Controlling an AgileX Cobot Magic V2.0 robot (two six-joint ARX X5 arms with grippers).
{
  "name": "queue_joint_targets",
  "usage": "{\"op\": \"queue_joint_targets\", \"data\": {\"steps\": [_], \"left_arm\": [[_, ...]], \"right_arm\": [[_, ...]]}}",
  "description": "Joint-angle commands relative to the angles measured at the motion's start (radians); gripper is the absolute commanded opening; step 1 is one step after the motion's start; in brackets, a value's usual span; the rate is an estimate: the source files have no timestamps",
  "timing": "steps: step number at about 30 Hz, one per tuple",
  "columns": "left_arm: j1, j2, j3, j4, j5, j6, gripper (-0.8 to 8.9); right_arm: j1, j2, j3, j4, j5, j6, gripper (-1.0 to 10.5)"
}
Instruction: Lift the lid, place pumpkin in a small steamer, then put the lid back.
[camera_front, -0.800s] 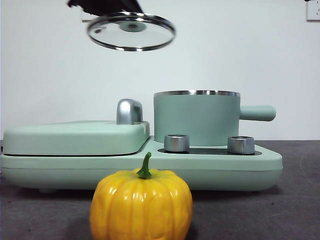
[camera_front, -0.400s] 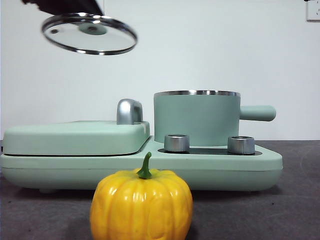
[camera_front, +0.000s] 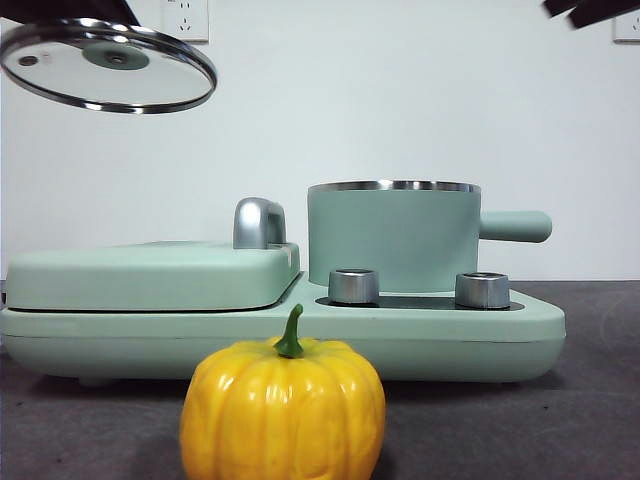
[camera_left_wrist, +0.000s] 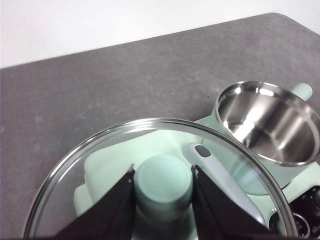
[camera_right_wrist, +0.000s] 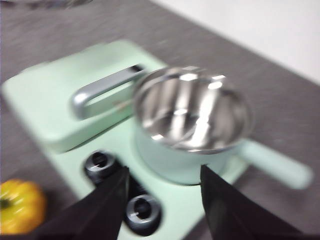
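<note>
The glass lid (camera_front: 108, 65) hangs high at the far left, tilted, above the flat griddle cover. My left gripper (camera_left_wrist: 162, 174) is shut on its mint-green knob (camera_left_wrist: 162, 189). The small steamer (camera_front: 393, 240) stands uncovered on the right of the appliance; its steel inside (camera_left_wrist: 270, 122) holds nothing. The yellow-orange pumpkin (camera_front: 283, 410) sits on the table in front of the appliance, also in the right wrist view (camera_right_wrist: 20, 205). My right gripper (camera_right_wrist: 164, 172) is open, high above the steamer (camera_right_wrist: 192, 115); that view is blurred. A black tip (camera_front: 590, 10) shows top right.
The mint-green appliance base (camera_front: 540, 325) carries a wide hinged cover (camera_front: 150, 275) with a chrome handle (camera_front: 258, 222) at the cover's right end. Two steel dials (camera_front: 353, 285) (camera_front: 482, 290) sit in front of the steamer, whose side handle (camera_front: 515, 226) points right.
The left gripper has carried the lid leftward, from beside the pot to above the griddle cover. A black arm tip has come into the top right corner.
</note>
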Motion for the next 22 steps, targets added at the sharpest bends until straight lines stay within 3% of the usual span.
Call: {"op": "queue_joint_targets", "data": {"steps": [1, 11, 22], "left_arm": [[0.002, -0.016, 0.014, 0.023, -0.031, -0.034, 0.10], [0.009, -0.036, 0.014, 0.000, -0.072, -0.034, 0.10], [0.009, -0.036, 0.014, 0.005, -0.072, -0.034, 0.10]], "right_arm": [[0.089, 0.040, 0.012, -0.011, 0.002, 0.010, 2.9], [0.379, 0.199, 0.012, -0.016, 0.061, 0.010, 3.6], [0.570, 0.362, 0.012, -0.013, 0.132, 0.002, 3.7]]}}
